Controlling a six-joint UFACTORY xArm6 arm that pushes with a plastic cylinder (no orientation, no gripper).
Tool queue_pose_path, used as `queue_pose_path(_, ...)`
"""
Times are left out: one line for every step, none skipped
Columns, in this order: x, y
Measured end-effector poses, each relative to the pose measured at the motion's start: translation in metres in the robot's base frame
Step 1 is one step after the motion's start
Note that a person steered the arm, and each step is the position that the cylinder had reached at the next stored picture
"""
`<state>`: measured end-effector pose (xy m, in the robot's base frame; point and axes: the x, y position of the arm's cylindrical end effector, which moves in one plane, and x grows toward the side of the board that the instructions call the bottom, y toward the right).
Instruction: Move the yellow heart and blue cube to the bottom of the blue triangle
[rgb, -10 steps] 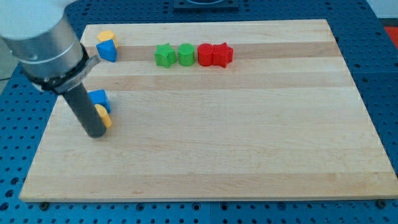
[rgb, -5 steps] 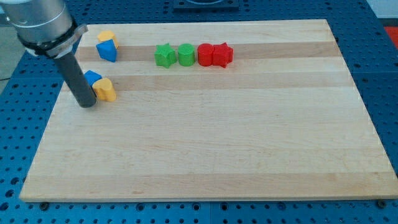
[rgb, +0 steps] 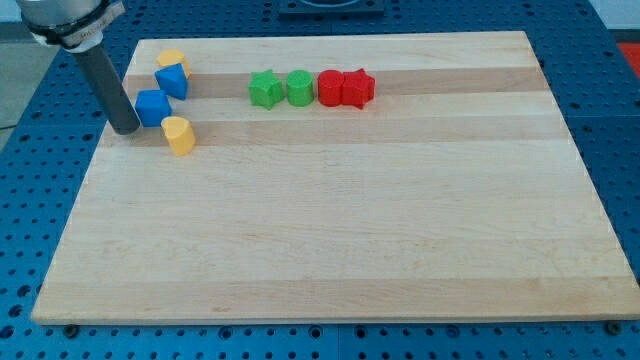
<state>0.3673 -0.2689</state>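
Observation:
The blue triangle (rgb: 174, 81) sits near the board's top left, with a yellow block (rgb: 170, 59) touching it on its upper side. The blue cube (rgb: 153, 106) lies just below and left of the triangle, close to it. The yellow heart (rgb: 179, 135) lies below and right of the cube, a small gap from it. My tip (rgb: 125, 128) stands on the board at the cube's left side, touching or almost touching it.
A row of blocks lies along the top: a green star (rgb: 265, 89), a green block (rgb: 299, 87), a red block (rgb: 331, 88) and a red star (rgb: 358, 88). The board's left edge (rgb: 93, 160) is close to my tip.
My tip has moved toward the view's top and slightly left. The blue cube went up with it to just under the triangle; the yellow heart has come apart from the cube.

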Motion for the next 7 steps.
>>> queue_pose_path(-0.005,0.026)
queue_pose_path(-0.005,0.031)
queue_pose_path(-0.002,-0.002)
queue_pose_path(0.019,-0.031)
queue_pose_path(0.074,0.019)
queue_pose_path(0.08,0.093)
queue_pose_path(0.06,0.107)
